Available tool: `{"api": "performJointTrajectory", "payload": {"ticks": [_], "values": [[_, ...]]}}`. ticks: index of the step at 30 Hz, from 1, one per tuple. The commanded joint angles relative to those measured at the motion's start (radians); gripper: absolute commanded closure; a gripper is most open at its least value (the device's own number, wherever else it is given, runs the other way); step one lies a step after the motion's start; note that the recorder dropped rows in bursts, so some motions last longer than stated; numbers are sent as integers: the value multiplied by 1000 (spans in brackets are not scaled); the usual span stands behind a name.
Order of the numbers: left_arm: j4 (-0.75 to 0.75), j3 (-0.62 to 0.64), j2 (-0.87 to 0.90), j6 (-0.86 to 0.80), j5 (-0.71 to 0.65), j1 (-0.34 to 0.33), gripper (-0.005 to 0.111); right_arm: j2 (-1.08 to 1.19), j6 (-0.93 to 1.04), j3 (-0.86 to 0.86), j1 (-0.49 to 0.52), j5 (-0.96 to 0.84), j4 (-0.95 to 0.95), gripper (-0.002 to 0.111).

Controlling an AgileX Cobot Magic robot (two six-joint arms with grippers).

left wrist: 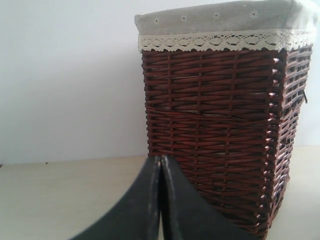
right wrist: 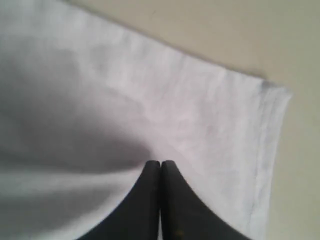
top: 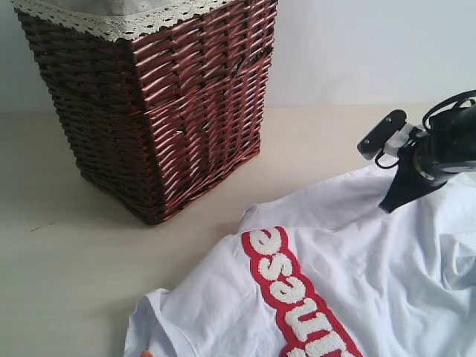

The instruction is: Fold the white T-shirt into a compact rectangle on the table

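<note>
**A:** Where is the cloth, and what are the arms doing?

**B:** The white T-shirt (top: 372, 275) lies spread on the table (top: 67, 282), print side up, in front of the wicker basket (top: 171, 111) and apart from it. The right gripper (top: 388, 207) is down at the shirt's far edge with its jaws pressed together and probably the thin cloth between them. The left gripper (left wrist: 160, 160) is closed and empty, pointing at the basket rather than the shirt.

**A:** So no fold is begun?

**B:** I judge not; the first grasp is the step in hand. The jaws should keep their pinch on the hemmed edge (right wrist: 270, 135) through both layers. They should lift low and carry the cloth across so it doesn't drag; the left arm ought to come over and take a matching corner.

**A:** Do the tips touch the fabric?

**B:** The right wrist view is blurred, so I cannot say.

**A:** And how does the shirt look?

**B:** It is soft and slightly rumpled, with shallow creases. The fuzzy white letters (top: 294, 290), outlined in red, run diagonally across it; that patch will probably fold more stiffly than the plain cotton.
</note>
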State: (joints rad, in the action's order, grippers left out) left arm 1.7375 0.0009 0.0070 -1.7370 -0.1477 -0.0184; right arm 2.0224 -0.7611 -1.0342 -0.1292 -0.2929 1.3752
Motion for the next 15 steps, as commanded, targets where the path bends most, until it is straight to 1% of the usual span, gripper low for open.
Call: {"api": "performJointTrajectory", "payload": {"ticks": [1,4,7,9,12,13,15], "values": [[7,-1,-7,2,-4,-2,107,-136,-27,19,2,31,-33,108],[7,-1,-7,2,-4,-2,107,-272,17,73,2,65,-39,108],[7,-1,-7,2,-4,-2,107,-404,185,176,4,83,-51,108],[7,-1,-7,2,-4,-2,107,-477,329,269,4,78,-98,108],[7,-1,-7,2,-4,-2,107,-597,573,417,4,81,-270,108],[7,-1,-7,2,-4,-2,107,-645,627,468,4,81,-339,108],[7,-1,-7,2,-4,-2,107,-745,651,551,4,81,-461,108]]}}
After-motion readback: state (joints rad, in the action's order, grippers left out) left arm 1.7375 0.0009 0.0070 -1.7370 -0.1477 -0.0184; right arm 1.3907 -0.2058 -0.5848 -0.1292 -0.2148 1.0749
